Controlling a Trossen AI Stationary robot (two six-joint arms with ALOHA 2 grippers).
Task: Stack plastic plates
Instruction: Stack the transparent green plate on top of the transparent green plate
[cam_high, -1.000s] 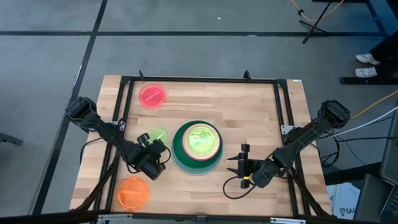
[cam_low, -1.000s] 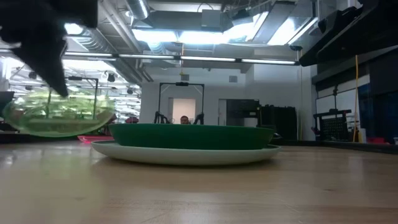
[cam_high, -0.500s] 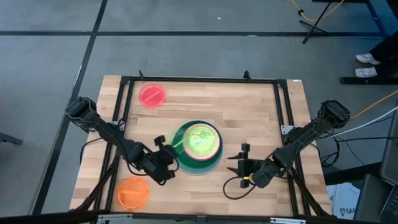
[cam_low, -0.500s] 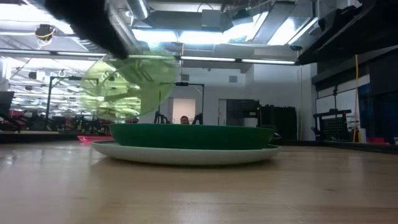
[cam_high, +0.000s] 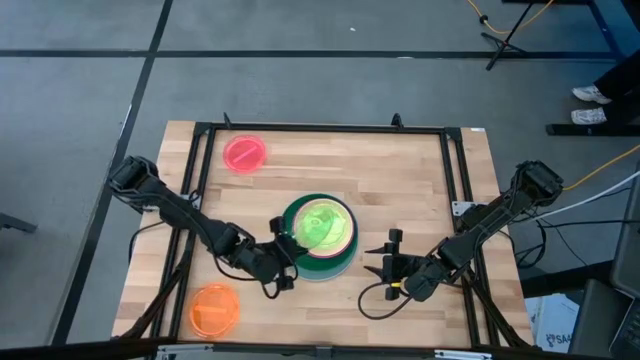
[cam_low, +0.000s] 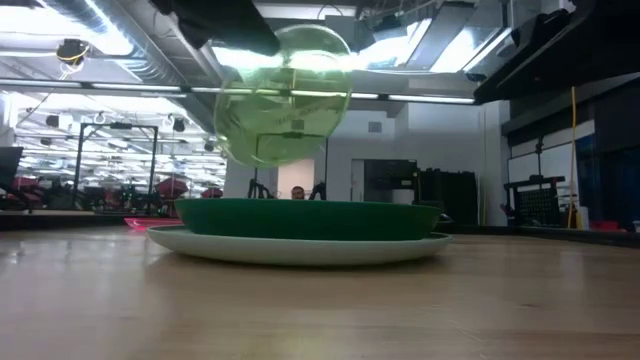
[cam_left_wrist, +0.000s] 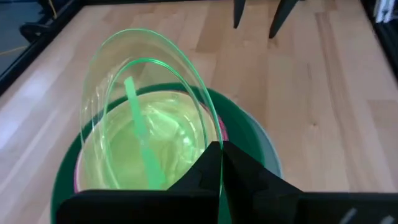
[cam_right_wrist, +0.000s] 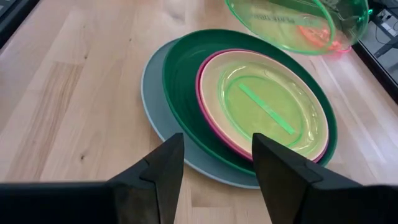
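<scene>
I see the left claw (cam_high: 283, 262) clamped on a lime green plate (cam_low: 283, 96), held tilted in the air just above the near-left edge of the stack (cam_high: 318, 236). In that stack another lime plate (cam_right_wrist: 272, 106) lies on peach, magenta, dark green and light blue. My right claw (cam_high: 392, 263) waits open above the desk (cam_high: 420, 180), right of the stack.
</scene>
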